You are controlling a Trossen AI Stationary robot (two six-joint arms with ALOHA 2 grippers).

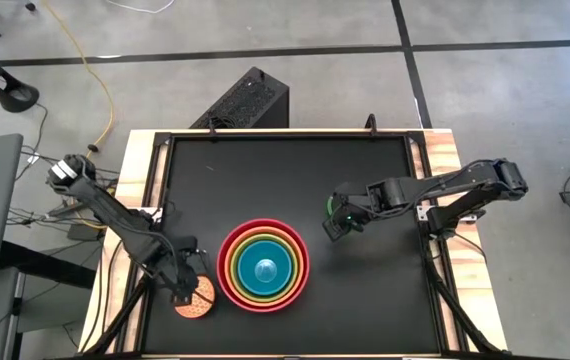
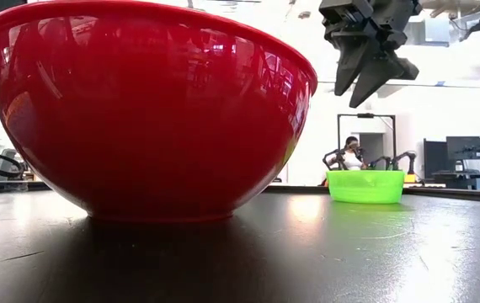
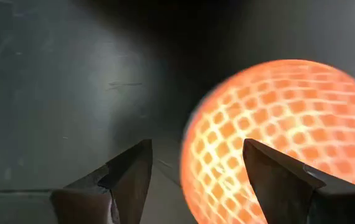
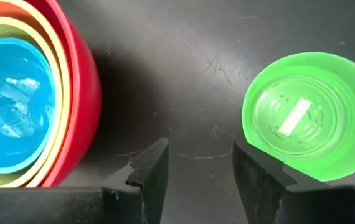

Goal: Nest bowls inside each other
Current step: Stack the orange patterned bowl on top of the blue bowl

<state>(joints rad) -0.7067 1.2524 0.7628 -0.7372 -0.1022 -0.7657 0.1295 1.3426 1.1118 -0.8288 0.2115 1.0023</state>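
Note:
Four bowls sit nested near the table's front middle: big red point(image 1: 227, 262) outermost, then orange, lime green and blue point(image 1: 265, 270) innermost. A small netted, orange-glowing bowl point(image 3: 283, 137) rests on the mat left of the stack point(image 1: 196, 299). My left gripper point(image 1: 187, 283) hangs open just above this bowl's far-left rim, its fingers point(image 3: 131, 180) pointing steeply down. A small bright green bowl point(image 4: 305, 115) stands upright on its base, right of the stack point(image 2: 366, 186). My right gripper point(image 4: 199, 165) hovers open above and beside it point(image 2: 366, 71).
The black mat point(image 1: 285, 170) is framed by wooden edges point(image 1: 443, 170). A black box point(image 1: 250, 100) stands on the floor beyond the far edge. In the low view, a person point(image 2: 354, 151) sits in the room behind the table.

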